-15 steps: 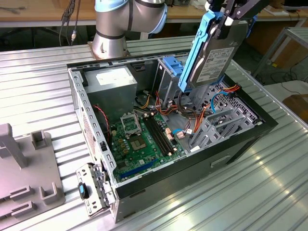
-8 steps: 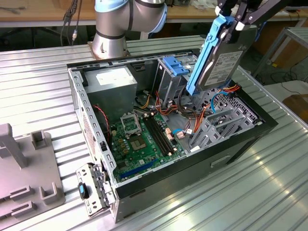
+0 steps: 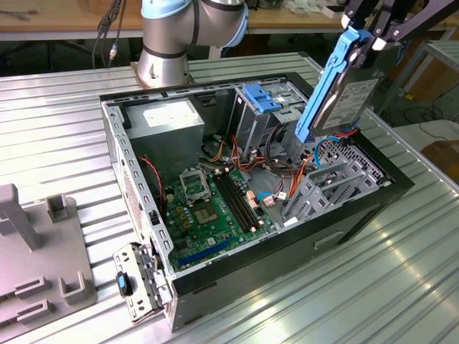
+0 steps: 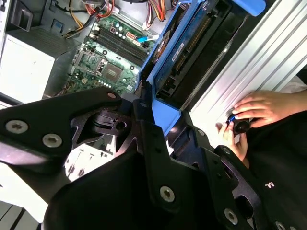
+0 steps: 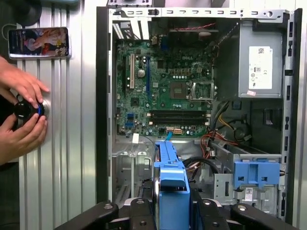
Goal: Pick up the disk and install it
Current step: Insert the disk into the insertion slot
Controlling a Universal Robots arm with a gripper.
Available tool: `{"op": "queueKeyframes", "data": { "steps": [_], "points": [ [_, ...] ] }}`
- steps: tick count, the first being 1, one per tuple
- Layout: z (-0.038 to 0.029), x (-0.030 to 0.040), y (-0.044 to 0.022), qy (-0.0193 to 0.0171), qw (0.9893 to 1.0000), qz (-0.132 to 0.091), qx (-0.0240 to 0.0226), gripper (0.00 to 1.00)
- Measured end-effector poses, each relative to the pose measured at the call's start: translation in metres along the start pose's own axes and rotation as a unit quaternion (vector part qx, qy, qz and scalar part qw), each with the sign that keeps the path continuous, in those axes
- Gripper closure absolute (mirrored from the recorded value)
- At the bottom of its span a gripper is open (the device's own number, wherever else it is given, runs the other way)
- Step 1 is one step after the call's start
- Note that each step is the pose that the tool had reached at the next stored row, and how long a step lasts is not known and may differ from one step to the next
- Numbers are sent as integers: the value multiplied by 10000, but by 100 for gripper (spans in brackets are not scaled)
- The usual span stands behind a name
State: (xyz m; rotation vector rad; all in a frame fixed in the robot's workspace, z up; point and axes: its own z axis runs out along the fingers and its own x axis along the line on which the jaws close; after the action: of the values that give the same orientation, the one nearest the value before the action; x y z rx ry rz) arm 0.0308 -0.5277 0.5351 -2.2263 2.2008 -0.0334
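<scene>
Gripping the disk by its upper end, the pincer is closed on the blue carrier, above the open case. The disk hangs tilted over the case's end at the exterior view's right. Its grey metal face is turned toward that right side, and one blue rail runs down its edge. Its lower end dips toward the grey drive bays inside the case; I cannot tell whether it touches them. In the first wrist view the disk shows edge-on between the black fingers of the pincer, pointing into the case. In the second wrist view the disk slants away from the pincer over the case's rim.

Inside the case lie the green motherboard and a grey power supply at the end near the arm's base. A fixed blue latch sits atop a metal bay, close to the disk's lower end. The case rests on a ribbed metal bench.

Beside the case, on the bench, a hand and a second hand close around a dark knob, and a phone lies near them. A grey fixture stands well apart from the case, at the exterior view's left.
</scene>
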Motion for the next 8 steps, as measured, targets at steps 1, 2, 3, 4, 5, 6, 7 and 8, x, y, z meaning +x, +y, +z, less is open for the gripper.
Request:
{"op": "queueKeyframes", "data": {
  "steps": [1, 2, 3, 4, 5, 6, 7, 8],
  "points": [
    [2, 19, -9, 2, 10000, 0, 0, 64],
    [4, 38, -17, 5, 10000, 0, 0, 64],
    [7, 65, -29, 12, 10000, 0, 0, 64],
    [11, 97, -43, 18, 10000, 0, 0, 64],
    [16, 121, -57, 23, 10000, -1, 0, 64],
    [21, 142, -71, 28, 10000, -1, 0, 64],
    [23, 157, -81, 32, 10000, -1, 0, 64],
    [27, 169, -91, 34, 10000, -1, 0, 64]
  ]
}}
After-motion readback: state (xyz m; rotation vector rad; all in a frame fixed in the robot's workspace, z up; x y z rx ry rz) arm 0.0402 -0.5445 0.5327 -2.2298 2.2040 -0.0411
